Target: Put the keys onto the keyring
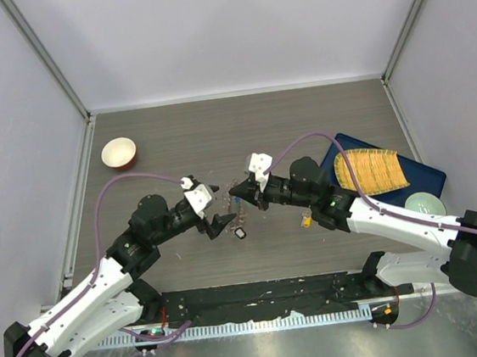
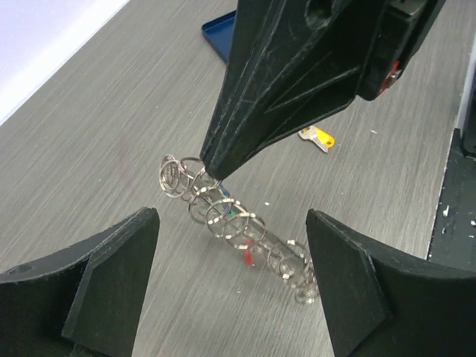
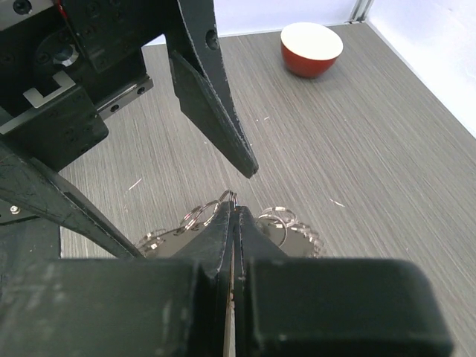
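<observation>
Right claw (image 2: 212, 167) clenched on keyring (image 2: 238, 227), left claw (image 1: 216, 205) released astride it: steady keyring, fetch yellow key (image 2: 316, 137) beyond it.

The top external camera looks steeply down from above and behind the arm bases, far enough off to take in the whole tabletop (image 1: 301, 121) between the walls. The left wrist camera sits close behind the left end effector (image 2: 232, 217) and faces the blue tray (image 2: 219, 33), while the right wrist camera looks past the right end effector (image 3: 234, 212) the opposite way, toward the red bowl (image 3: 311, 48). All three views share the string of silver rings (image 2: 216, 216) at mid-table, the wrist cameras from very near.
</observation>
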Robot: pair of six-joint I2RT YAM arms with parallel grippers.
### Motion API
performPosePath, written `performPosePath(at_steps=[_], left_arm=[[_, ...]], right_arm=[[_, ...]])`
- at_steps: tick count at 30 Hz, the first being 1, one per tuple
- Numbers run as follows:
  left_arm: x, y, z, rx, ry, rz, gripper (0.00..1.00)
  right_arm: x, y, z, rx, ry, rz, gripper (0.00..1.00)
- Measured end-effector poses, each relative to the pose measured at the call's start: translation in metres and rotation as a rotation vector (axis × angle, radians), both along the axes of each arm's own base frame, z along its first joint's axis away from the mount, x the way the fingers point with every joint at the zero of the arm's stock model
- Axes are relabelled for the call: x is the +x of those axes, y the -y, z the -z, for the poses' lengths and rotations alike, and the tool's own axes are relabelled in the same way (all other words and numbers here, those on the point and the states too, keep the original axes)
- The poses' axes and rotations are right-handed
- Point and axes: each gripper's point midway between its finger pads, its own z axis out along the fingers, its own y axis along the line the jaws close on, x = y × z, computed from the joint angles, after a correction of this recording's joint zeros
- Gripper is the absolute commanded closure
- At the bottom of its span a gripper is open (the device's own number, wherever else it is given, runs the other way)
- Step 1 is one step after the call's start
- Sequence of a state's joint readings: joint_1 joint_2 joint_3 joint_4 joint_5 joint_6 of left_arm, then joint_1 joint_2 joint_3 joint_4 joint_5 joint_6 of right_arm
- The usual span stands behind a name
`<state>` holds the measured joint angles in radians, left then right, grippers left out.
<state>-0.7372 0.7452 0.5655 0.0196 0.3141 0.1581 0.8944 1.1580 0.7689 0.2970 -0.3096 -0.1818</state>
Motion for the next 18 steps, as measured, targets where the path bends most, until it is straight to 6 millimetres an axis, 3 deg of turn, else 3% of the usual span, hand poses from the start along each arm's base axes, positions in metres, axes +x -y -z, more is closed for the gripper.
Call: performPosePath(at_steps=[5,9,15,18], left_arm=[[-0.01,0.009,0.001,-0.039,-0.005,0.071,0.29],[-0.016,0.012,0.001,-0.054,-0.02,0.108,0.48],[-0.025,0.004,-0.002,-0.075,-0.062,0.102,0.51],[-0.046,0.003,-0.013,-0.121,-0.081,0.163,0.5]], right_arm=[[-0.003,-0.001,0.004,-0.003,-0.006,-0.017,0.99],[-0.003,-0.001,0.004,0.002,-0.013,-0.015,0.99],[0.0,0.0,0.004,0.013,-0.04,0.02,0.99],[0.018,0.009,0.002,0.027,-0.043,0.12,0.99]])
